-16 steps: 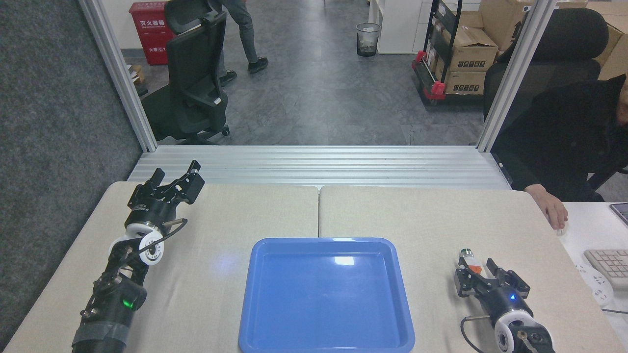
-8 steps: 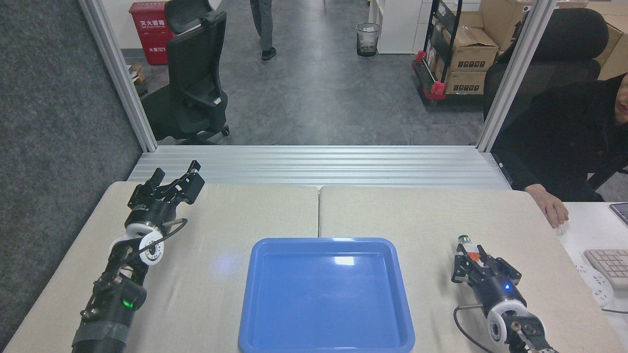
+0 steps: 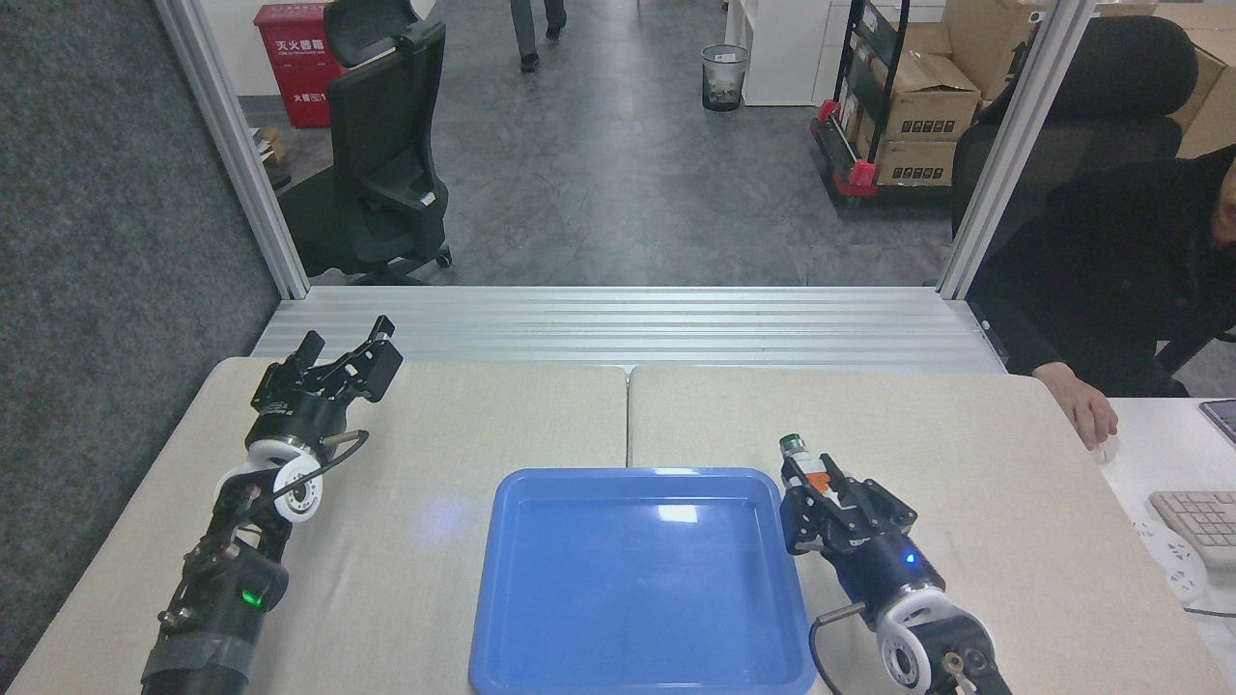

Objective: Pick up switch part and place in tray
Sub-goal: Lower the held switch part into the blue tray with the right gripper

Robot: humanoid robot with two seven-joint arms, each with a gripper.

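The switch part (image 3: 805, 465) is a small whitish piece with an orange patch and a green-capped cylindrical end pointing away from me. My right gripper (image 3: 821, 494) is shut on it and holds it just off the right rim of the tray (image 3: 641, 579), near the tray's far right corner. The tray is a large shallow blue rectangle lying at the middle of the table, nothing in it. My left gripper (image 3: 350, 355) rests over the far left of the table with its fingers apart and nothing between them.
A person in a dark sleeve sits at the right with a hand (image 3: 1089, 415) on the table's far right corner. A keyboard (image 3: 1197, 521) lies on a white desk at the right edge. Aluminium rails (image 3: 628, 328) border the table's far side.
My right gripper has carried the switch part leftward and a little away from me, from the right part of the table to the tray's right rim. The left arm has stayed still.
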